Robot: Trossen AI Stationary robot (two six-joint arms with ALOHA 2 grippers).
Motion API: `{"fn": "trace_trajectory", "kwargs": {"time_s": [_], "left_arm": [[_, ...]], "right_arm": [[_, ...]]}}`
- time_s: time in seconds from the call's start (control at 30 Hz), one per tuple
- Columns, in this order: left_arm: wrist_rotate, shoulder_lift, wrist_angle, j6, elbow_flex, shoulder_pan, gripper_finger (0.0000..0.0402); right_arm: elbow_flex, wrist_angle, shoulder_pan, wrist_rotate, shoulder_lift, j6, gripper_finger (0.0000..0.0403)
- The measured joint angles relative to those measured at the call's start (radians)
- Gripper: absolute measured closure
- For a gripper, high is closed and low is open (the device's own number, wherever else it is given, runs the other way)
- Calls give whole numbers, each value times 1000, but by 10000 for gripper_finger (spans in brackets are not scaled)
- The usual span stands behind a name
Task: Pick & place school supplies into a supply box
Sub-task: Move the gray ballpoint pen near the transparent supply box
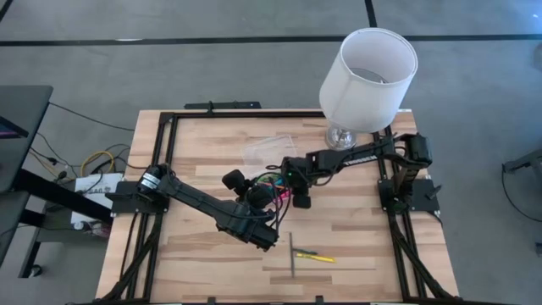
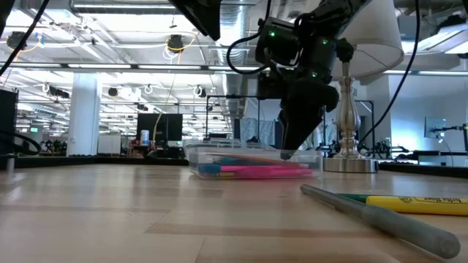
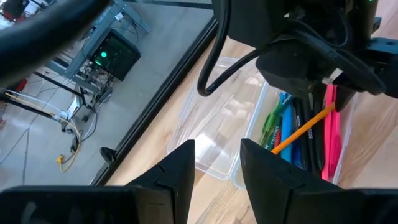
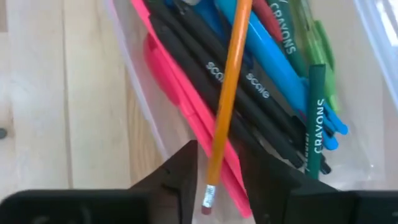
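Item: orange pencil (image 4: 228, 93), lying slantwise atop pens in supply box (image 3: 217, 134) mid-bench. Right end effector (image 4: 217, 177) released, straddling its eraser end. Left end effector (image 3: 217, 163) released, hovering nearby. Risk: pencil overhangs the rim, could roll out.

Clear plastic, pale wood, matt fabric shade

You see the supply box (image 4: 134, 74) in glossy clear plastic on a matt, pale-grained wooden table (image 1: 356, 233); beside the box, the lamp (image 1: 368, 69) has a matt white shade and shiny metal base.
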Motion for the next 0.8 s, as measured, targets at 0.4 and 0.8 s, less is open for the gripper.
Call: {"fn": "trace_trajectory", "kwargs": {"time_s": [0.4,0.8], "left_arm": [[15,0,76,88,0,-7,278],[309,-1,614,711,0,33,278]], "right_arm": [[0,3,-32,1,-168,-33,255],[0,-71,-32,12,-459,-61,269]]}}
